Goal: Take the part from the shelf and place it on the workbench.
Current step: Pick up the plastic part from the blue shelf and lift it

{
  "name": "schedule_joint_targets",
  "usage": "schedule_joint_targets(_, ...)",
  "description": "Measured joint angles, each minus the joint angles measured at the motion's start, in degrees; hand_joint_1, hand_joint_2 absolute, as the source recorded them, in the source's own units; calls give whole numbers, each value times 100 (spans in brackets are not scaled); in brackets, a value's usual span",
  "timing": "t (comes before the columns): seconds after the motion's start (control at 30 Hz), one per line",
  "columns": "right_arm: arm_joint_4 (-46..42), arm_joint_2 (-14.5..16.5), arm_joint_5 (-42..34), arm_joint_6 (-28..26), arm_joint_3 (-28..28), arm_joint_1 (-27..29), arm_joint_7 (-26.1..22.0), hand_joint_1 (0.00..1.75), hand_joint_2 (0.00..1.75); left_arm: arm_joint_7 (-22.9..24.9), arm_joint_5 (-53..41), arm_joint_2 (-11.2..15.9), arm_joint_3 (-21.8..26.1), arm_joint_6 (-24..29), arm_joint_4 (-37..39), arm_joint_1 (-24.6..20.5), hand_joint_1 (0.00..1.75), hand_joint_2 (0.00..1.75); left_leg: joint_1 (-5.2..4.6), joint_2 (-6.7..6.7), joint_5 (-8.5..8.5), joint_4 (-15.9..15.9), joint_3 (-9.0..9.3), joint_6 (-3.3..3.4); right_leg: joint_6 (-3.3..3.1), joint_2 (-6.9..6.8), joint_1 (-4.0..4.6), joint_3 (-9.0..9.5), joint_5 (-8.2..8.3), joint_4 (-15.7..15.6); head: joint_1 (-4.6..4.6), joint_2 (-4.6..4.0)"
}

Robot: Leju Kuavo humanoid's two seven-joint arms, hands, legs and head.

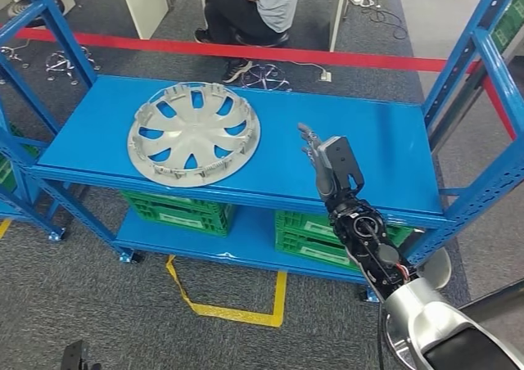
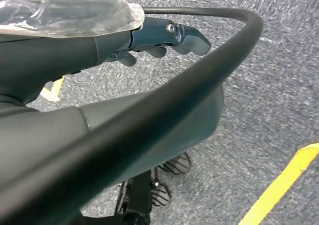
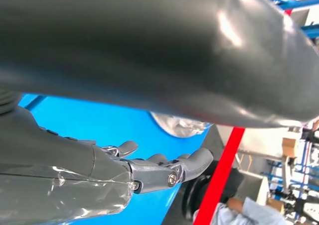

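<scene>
Grey carpet marked with yellow tape runs under a blue steel shelf [image 1: 383,153], and on its smooth painted top deck lies the part [image 1: 193,133], a silver-grey wheel cover resting flat, well off to the left of the right hand [image 1: 313,153] and a little farther from the robot. It looks like a moulded plastic disc: round, shallowly domed, with curved spokes, teardrop openings showing the blue deck through them, and a raised rim set with small clips. I judge it light and fairly stiff but liable to flex if squeezed at one spot, with a slick face that offers little friction and clips that could snap under a careless pinch. The rim edge nearest the robot, or a spoke reached through an opening, seems the soundest place to take hold, since fingers can hook under or around rather than press on the smooth face; lying flat on the deck, it leaves little gap beneath, so it may slide before it lifts. The right hand hovers above the bare deck, fingers stretched out and apart, holding nothing and touching nothing that I can make out. The left hand [image 2: 158,38] hangs over the carpet, dark fingers loosely extended and empty. Below the right hand, green slatted plastic crates [image 1: 179,210] sit on the lower deck. Beyond the shelf, past the red tape, a person [image 1: 253,10] sits at a table.
</scene>
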Motion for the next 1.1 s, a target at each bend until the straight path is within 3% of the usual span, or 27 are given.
schedule_joint_targets(0.07, 1, 2, 1, 11, 4, -16, 1, 0, 0, 2, 3, -3, 0, 3, 0, -2, 0, 0, 6, -32, 8, 14, -42, -47, -40, 51, 26, 152, 51, -324, 9, 0)
schedule_joint_targets(0.13, 0, 9, 2, 19, 9, -26, 1, 0, 0, 5, 5, -2, 0, 10, 0, 12, 0, 0, 18, -55, 23, 12, -77, -109, -69, 33, 26, 178, 58, -392, 10, -1)
schedule_joint_targets(0.2, -2, 25, 2, 23, 10, -39, -3, 0, 0, 8, 7, 1, 0, 14, 0, 23, 0, 0, 21, -19, -100, 189, -149, -164, -120, 2, -7, 208, 99, -456, -25, -1)
schedule_joint_targets(0.3, 0, 40, 2, 36, 15, -57, -5, 0, 0, 9, 10, 5, 0, 16, 0, 3, 0, 0, 50, 57, -621, 1285, -677, -246, -157, -65, -19, 219, 120, -490, -140, -1)
schedule_joint_targets(0.33, 3, 41, 2, 39, 19, -53, -4, 0, 0, 9, 13, 3, 0, 16, 0, 5, 0, 0, 61, 70, -725, 1621, -857, -269, -156, -86, -18, 216, 119, -490, -169, -1)
schedule_joint_targets(0.37, 7, 42, 2, 40, 23, -50, -2, 0, 0, 9, 15, 1, 0, 16, 0, 10, 0, 0, 72, 83, -723, 1761, -945, -285, -154, -103, -18, 215, 117, -489, -193, 0)
schedule_joint_targets(0.4, 8, 42, 2, 42, 27, -47, -1, 0, 0, 9, 18, 1, 0, 16, 0, 15, 0, 0, 83, 98, -603, 1645, -902, -295, -148, -116, -19, 219, 113, -487, -216, -1)
schedule_joint_targets(0.5, 9, 48, 2, 42, 36, -54, 0, 0, 0, 8, 18, 18, 0, 18, 0, 10, 0, 0, 97, 188, -36, 404, -300, -287, -89, -146, -7, 234, 74, -465, -288, -2)
schedule_joint_targets(0.57, 9, 50, 2, 42, 39, -65, -1, 0, 0, 5, 12, 20, 0, 18, 0, 1, 0, 0, 73, 212, 64, 7, -116, -231, -36, -156, 19, 228, 46, -450, -298, -1)
schedule_joint_targets(0.63, 9, 50, 3, 43, 46, -67, -2, 0, 0, 4, 4, 20, 0, 18, 0, 4, 0, 0, 58, 181, 62, 7, -116, -153, 16, -166, 24, 234, 28, -452, -259, -1)
schedule_joint_targets(0.7, 9, 50, 7, 43, 52, -67, -3, 0, 0, 4, 1, 21, 0, 18, 0, 7, 0, 0, 64, 171, 62, -8, -95, -77, 71, -150, 6, 165, -108, -288, -214, 0)
schedule_joint_targets(0.73, 9, 50, 12, 42, 52, -68, -4, 0, 0, 4, 1, 25, 0, 18, 0, 6, 0, 0, 70, 167, 63, -18, -83, -40, 91, -134, -3, 53, -265, -32, -184, 0)
schedule_joint_targets(0.8, 13, 50, 18, 42, 52, -57, -7, 0, 0, 4, 1, 29, 0, 18, 0, 6, 0, 0, 54, 154, 53, -19, -74, 3, 107, -109, -10, -312, -649, 779, -118, 0)
schedule_joint_targets(0.83, 22, 50, 20, 42, 52, -45, -6, 0, 0, 4, 1, 30, 0, 18, 1, 6, 0, 0, 44, 141, 49, -18, -72, 13, 108, -103, -10, -486, -769, 1145, -90, 0)
schedule_joint_targets(0.87, 34, 49, 20, 42, 55, -35, -5, 0, 0, 4, 1, 28, 0, 18, 1, 6, 0, 0, 35, 123, 45, -18, -70, 18, 103, -101, -10, -587, -788, 1338, -67, 0)
schedule_joint_targets(0.9, 47, 49, 20, 42, 57, -28, -4, 0, 0, 4, 1, 25, 0, 18, 2, 6, 0, 0, 29, 103, 41, -17, -63, 21, 91, -98, -10, -582, -693, 1299, -47, -1)
schedule_joint_targets(0.93, 56, 48, 20, 42, 61, -27, -3, 0, 0, 4, 1, 22, 0, 18, 2, 6, 0, 0, 24, 80, 37, -16, -52, 21, 72, -93, -8, -475, -510, 1045, -25, -1)
schedule_joint_targets(1.0, 61, 48, 21, 42, 69, -38, -5, 0, 0, 4, 2, 14, 0, 18, 2, 3, 0, 0, 10, 36, 24, -9, -31, 5, 14, -41, 2, -124, -103, 263, 18, -1)
schedule_joint_targets(1.03, 61, 49, 24, 43, 73, -50, -6, 0, 0, 4, 3, 10, 0, 18, 2, 0, 0, 0, 2, 16, 20, 0, -37, -12, -11, -12, 8, 38, 0, -60, 30, -1)
schedule_joint_targets(1.1, 62, 50, 35, 50, 79, -66, -9, 0, 0, 4, 10, 5, 0, 18, 3, -1, 0, 0, -3, -9, 34, 12, -79, -67, -40, 23, 29, 169, 22, -335, 33, -1)
